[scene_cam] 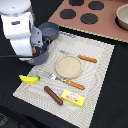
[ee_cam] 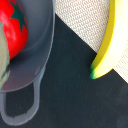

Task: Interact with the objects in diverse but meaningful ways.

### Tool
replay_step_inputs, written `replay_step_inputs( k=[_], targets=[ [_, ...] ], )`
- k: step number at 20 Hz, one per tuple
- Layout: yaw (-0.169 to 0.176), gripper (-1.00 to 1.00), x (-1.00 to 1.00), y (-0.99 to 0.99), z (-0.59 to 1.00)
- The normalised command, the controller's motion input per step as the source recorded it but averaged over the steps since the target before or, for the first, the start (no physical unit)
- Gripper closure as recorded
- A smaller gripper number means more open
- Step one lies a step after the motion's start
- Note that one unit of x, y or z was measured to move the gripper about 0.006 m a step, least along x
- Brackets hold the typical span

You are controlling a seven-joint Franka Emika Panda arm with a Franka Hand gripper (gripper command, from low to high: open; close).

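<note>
Wrist view shows the red tomato resting inside the grey two-handled pot, with the yellow banana just beside the pot on the woven mat. Gripper hangs over the pot; its jaw state cannot be told. The tomato looks light, rigid and smooth: grasp across its widest part.

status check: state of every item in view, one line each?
grey two-handled pot: upright, holds the tomato
red tomato: inside the pot
yellow banana: lying at the placemat's edge, free
brown sausage: lying flat on the placemat
yellow rectangular packet: lying flat on the placemat
plate: empty, on the placemat
end effector: hidden behind the arm, state unclear
</note>
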Motion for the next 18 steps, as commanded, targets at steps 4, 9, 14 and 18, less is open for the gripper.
replay_step_inputs(
  k=[4, 9, 14, 18],
  targets=[
    [0.000, -1.00, 0.04, -0.05, -0.20],
    [0.000, -1.00, 0.01, -0.07, -0.25],
    [0.000, -1.00, 0.00, -0.11, -0.27],
    [0.000, -1.00, 0.01, -0.16, -0.18]
  ],
)
